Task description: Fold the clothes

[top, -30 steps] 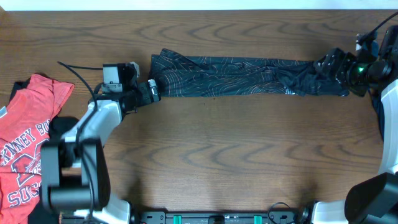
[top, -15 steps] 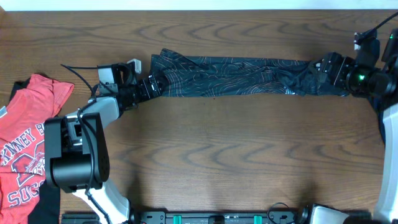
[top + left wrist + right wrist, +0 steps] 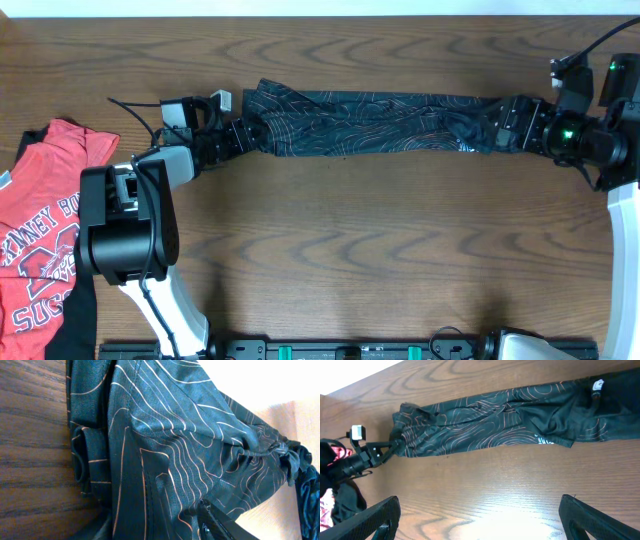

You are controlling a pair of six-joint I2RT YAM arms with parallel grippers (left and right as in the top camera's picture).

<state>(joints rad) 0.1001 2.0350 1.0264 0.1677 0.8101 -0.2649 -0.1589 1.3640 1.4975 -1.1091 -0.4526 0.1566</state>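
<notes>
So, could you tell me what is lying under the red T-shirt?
A dark cloth pokes out beneath the red T-shirt at its right edge. How far it reaches underneath, and anything else there, is covered.

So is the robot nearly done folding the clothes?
Not yet. Done: the black jersey lies folded into a long strip across the table. In hand: the left gripper is at its left end and the open right gripper high above its right end, so it probably gets folded shorter next. Left: the red T-shirt lies rumpled at the table's edge.
</notes>
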